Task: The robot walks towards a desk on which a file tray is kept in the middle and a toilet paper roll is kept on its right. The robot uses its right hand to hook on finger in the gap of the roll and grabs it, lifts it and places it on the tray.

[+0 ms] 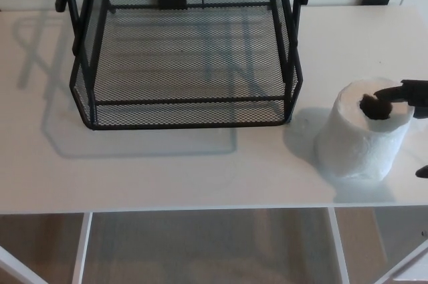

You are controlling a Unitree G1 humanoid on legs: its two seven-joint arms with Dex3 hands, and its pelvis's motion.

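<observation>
Toilet paper roll (362, 133) upright on surface (167, 170), just right of file tray (187, 107). Right hand (404, 92) mostly cropped at edge; one finger apparently dipped into core, grip state unreadable. Risk: shallow hook, roll tipped or dropped when lifted.

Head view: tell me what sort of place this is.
Probably an office or study corner: a white desk carries a black mesh file tray, with a toilet paper roll beside it that the right hand reaches.
</observation>
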